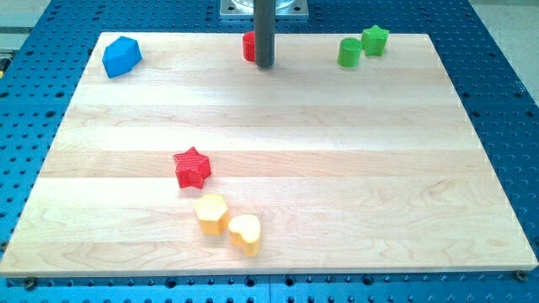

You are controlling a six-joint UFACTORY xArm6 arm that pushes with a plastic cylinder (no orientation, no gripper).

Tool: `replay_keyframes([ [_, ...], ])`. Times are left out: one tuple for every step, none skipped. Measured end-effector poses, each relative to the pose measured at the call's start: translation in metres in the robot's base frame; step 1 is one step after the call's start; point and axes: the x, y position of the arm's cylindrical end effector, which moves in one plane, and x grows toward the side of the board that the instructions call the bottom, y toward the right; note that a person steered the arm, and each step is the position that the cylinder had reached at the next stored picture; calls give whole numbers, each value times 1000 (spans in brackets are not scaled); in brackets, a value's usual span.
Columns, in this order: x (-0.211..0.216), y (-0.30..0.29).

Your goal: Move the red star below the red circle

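The red star (pixel 192 167) lies on the wooden board (pixel 337 151), left of centre in the lower half. The red circle (pixel 249 46) sits at the view's top edge of the board, partly hidden behind my rod. My tip (pixel 264 64) rests just right of and touching or nearly touching the red circle, far above and to the right of the red star.
A blue block (pixel 121 56) sits at the top left. A green cylinder (pixel 349 52) and a green star (pixel 374 39) sit at the top right. A yellow block (pixel 210 213) and a yellow heart (pixel 245 233) lie just below the red star.
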Motion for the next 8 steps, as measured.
replay_keyframes([
  [83,15],
  [189,15],
  [217,-23],
  [217,-92],
  [232,-139],
  [261,-195],
  [208,-161],
  [125,-104],
])
